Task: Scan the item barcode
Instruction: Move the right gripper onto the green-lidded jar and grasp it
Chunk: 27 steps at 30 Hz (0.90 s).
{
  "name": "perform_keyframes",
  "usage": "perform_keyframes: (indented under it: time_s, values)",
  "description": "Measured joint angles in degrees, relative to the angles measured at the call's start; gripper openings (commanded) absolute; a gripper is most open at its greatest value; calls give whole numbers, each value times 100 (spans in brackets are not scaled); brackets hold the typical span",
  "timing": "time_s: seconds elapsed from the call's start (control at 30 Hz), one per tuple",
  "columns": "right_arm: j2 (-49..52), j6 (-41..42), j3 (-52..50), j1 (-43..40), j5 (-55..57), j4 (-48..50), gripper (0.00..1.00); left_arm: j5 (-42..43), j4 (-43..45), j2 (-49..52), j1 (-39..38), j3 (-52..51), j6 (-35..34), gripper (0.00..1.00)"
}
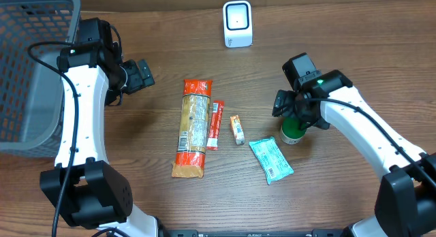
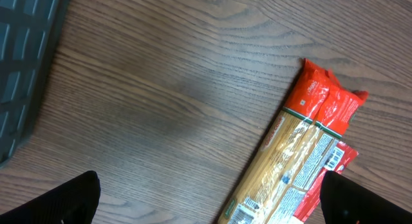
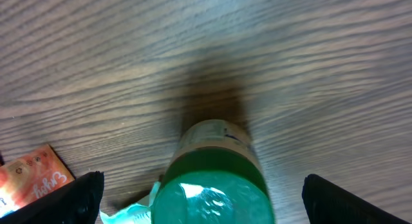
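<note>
the right gripper (image 1: 291, 118) hangs over a small bottle with a green cap (image 1: 293, 132), which stands upright on the wooden table (image 1: 340, 46) at the right side. in the right wrist view the two black fingers (image 3: 71, 199) are spread wide, one on each side of the bottle, and a strip of bare table shows between each finger and the bottle, so they do not pinch it.

just beside the bottle, toward the middle, a teal packet (image 1: 270, 159) lies flat. further left lie a small orange packet (image 1: 237, 129), then a thin red stick pack (image 1: 216, 125), then a long pasta pack (image 1: 193, 128) with red ends. the stick pack is touching the pasta pack or very close to it; the orange packet lies a little apart.

the white scanner (image 1: 237, 24) stands at the far edge of the table, well apart from the bottle and from all the packets.

the left gripper (image 1: 142, 75) is above bare table, near the top end of the pasta pack and near the grey basket (image 1: 27, 73). its fingers (image 2: 64, 201) are also spread wide and hold nothing.
</note>
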Motion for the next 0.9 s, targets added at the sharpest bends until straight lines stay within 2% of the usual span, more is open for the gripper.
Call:
perform_keyframes:
  time_s: [0.23, 0.47, 0.63, 0.9]
  values:
    - [2, 52, -603, 0, -232, 549, 97, 0, 2, 0, 0, 0, 0, 100]
    - [7, 74, -984, 0, -273, 772, 84, 0, 2, 0, 0, 0, 0, 100]
    - [9, 79, -1025, 0, -304, 741, 68, 0, 2, 0, 0, 0, 0, 100]
    - [9, -435, -1025, 0, -302, 704, 67, 0, 2, 0, 0, 0, 0, 100]
